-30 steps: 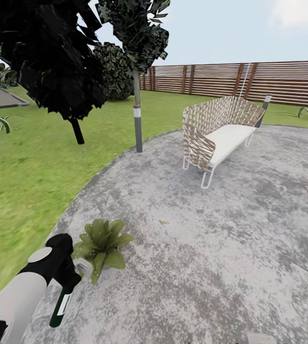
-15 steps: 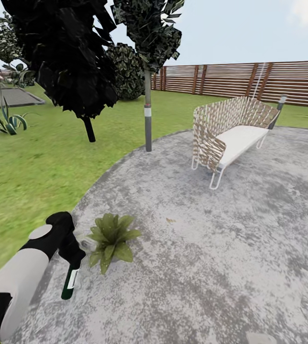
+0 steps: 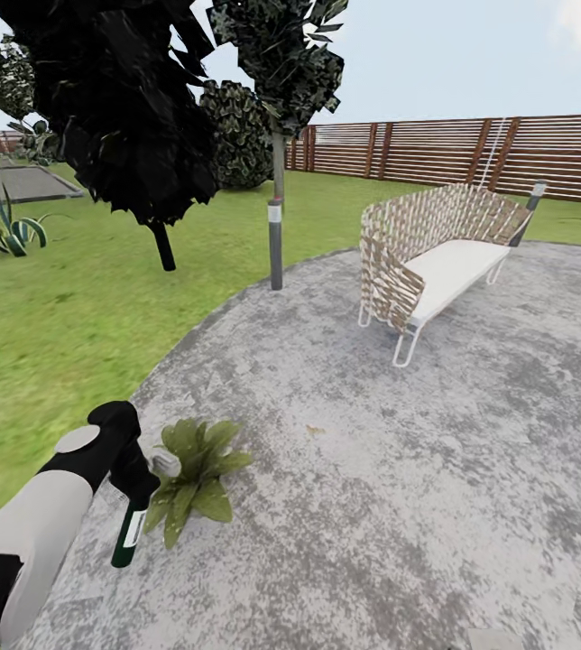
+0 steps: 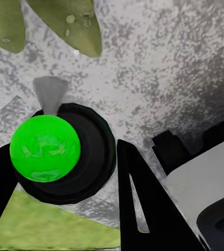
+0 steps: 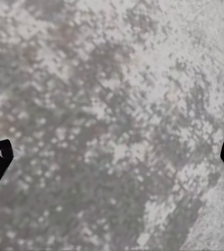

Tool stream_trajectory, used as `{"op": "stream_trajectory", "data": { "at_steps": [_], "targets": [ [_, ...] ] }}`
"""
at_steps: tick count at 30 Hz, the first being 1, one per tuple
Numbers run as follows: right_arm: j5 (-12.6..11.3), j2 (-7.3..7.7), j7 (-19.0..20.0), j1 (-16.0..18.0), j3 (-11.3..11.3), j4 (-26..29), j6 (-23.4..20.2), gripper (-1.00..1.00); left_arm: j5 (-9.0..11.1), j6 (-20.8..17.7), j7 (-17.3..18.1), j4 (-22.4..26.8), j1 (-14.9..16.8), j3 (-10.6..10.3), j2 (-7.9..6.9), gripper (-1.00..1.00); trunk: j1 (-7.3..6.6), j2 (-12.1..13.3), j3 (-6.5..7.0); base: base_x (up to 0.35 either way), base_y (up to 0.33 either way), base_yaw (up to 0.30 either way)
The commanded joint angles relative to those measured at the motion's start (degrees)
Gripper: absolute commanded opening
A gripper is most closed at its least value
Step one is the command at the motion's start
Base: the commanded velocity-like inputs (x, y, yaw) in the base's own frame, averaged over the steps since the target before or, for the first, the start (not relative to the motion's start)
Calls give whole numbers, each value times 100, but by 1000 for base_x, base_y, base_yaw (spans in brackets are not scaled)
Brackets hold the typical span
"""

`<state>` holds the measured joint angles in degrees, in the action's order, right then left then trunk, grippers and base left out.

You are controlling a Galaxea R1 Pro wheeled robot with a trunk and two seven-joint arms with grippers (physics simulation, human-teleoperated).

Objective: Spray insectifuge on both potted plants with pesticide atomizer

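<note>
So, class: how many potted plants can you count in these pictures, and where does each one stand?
1. The potted plant stands on the grey patio near its lawn edge, beside the atomizer held in the left gripper. Another may lie beyond these views.

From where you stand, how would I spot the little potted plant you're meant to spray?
Start on the round grey patio with the woven bench. Near its edge by the lawn, beside the left claw holding the dark atomizer, sits the potted plant. It is a low rosette of pointed pale-green leaves on bare paving, unlike the spiky clump growing in the grass.
</note>
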<state>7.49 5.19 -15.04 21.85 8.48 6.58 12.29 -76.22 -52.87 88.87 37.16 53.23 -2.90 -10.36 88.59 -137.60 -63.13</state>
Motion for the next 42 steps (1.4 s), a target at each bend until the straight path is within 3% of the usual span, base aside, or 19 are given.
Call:
{"op": "stream_trajectory", "data": {
  "at_steps": [1,3,6,15,23,31,42],
  "targets": [
    [59,-6,-8,4,48,-7,19,100,-184,-63,62,4,2,-17,8,-100,1,-2,-5,187,-222,9],
    [59,-8,-8,4,48,-7,19,100,-407,-65,73,8,0,-1,20,-100,1,-2,-5,186,-222,128],
    [59,-15,-8,4,48,-7,19,100,-513,-66,77,9,8,21,25,-100,1,-2,-5,191,-221,245],
    [59,-18,-8,4,48,-7,19,100,-526,-70,89,10,34,49,-5,-100,1,-2,-5,207,-63,276],
    [59,-23,-8,4,47,-7,19,100,-526,-66,87,3,-40,63,22,-100,1,-2,-5,0,-19,273],
    [59,-31,-8,4,48,-7,19,100,-517,-57,61,-52,-74,59,34,-100,1,-2,-5,-45,-247,47],
    [59,-44,-8,4,44,-7,19,100,-504,-129,34,-75,-84,62,39,-100,1,-2,-5,-46,-184,257]
  ]
}}
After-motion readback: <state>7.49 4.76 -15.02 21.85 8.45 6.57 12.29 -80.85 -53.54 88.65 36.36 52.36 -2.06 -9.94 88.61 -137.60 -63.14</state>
